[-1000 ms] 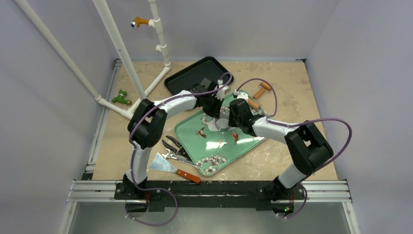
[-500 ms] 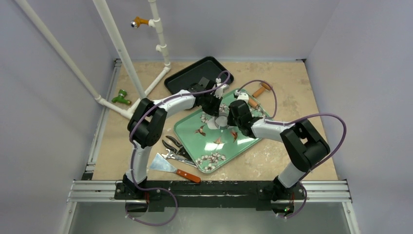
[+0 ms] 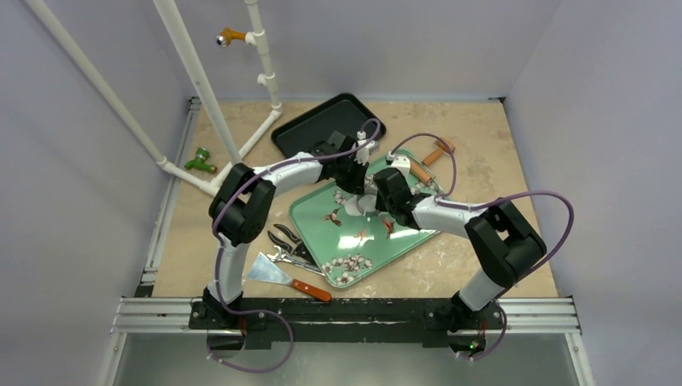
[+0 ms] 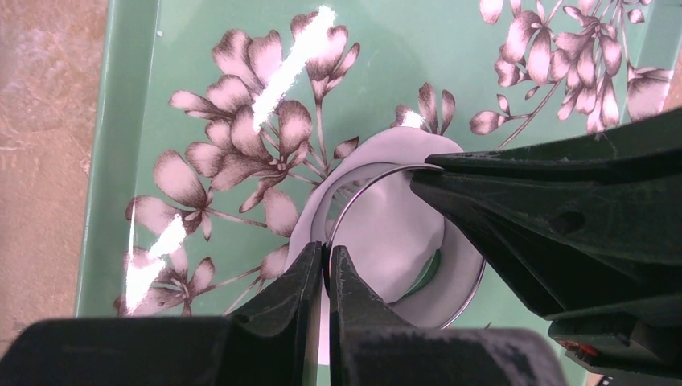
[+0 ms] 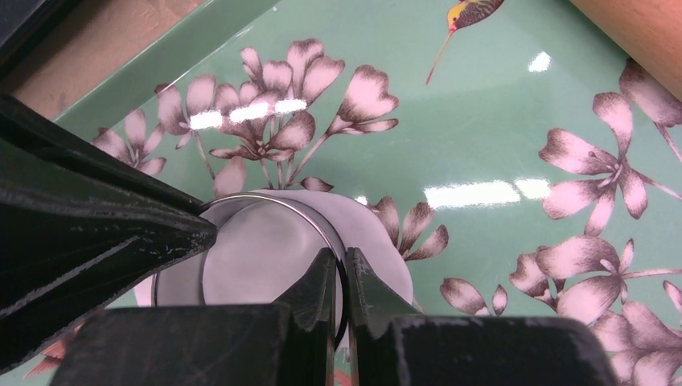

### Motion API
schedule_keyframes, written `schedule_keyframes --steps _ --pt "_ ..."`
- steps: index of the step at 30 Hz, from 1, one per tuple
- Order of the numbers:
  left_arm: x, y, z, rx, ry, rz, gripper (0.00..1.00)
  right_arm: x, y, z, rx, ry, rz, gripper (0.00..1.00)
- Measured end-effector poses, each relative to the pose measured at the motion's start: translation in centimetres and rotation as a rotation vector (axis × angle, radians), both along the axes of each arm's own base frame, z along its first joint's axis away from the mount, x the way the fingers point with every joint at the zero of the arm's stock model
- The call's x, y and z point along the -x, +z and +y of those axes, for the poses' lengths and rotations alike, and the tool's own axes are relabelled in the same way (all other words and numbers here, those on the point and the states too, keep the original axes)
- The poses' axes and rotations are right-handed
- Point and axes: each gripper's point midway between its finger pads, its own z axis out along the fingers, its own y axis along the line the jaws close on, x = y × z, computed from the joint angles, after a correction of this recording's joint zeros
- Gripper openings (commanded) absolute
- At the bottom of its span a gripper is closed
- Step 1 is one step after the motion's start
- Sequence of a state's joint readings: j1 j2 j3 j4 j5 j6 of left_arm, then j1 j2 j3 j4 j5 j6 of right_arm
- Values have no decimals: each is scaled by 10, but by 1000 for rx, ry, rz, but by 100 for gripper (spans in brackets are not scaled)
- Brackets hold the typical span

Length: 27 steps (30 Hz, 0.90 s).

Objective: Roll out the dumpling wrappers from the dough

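A shiny metal ring cutter (image 4: 344,201) stands on a thin white sheet of dough (image 4: 310,229) on the green flowered tray (image 3: 318,219). Inside the ring lies a roundish white dumpling wrapper (image 4: 390,229), with a sliver of green tray showing at one edge. My left gripper (image 4: 326,251) is shut on the ring's rim at one side. My right gripper (image 5: 341,256) is shut on the rim (image 5: 265,197) at the opposite side, and dough (image 5: 378,233) spreads past it. From above, both grippers (image 3: 356,186) (image 3: 378,199) meet over the tray's far half and hide most of the dough.
A wooden rolling pin (image 3: 425,163) lies across the tray's far right corner. A black tray (image 3: 310,133) sits behind the left arm. Pliers (image 3: 285,239) and a scraper with an orange handle (image 3: 281,276) lie left of the green tray. White pipes (image 3: 201,88) rise at the back left.
Both grippers, still pinching the ring, have stayed almost in place over the tray. The tray and rolling pin have shifted slightly.
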<state>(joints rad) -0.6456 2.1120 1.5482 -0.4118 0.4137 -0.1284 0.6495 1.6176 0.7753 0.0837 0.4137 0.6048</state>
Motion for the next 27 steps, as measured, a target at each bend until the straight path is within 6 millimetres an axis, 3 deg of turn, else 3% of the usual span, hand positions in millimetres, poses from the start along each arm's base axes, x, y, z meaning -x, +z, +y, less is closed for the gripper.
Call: schedule_keyframes --steps 11,16,21,27 --pt "-4 1 5 2 28 -111 0 -17 -2 0 36 65 54 0" --pt "-9 5 5 -16 17 -59 0 -5 0 4 -7 51 26 0" --pt "1 5 3 -31 -11 28 0 15 0 3 -55 13 12 0" --pt "11 2 5 -10 -23 10 0 10 -2 0 -40 13 23 0"
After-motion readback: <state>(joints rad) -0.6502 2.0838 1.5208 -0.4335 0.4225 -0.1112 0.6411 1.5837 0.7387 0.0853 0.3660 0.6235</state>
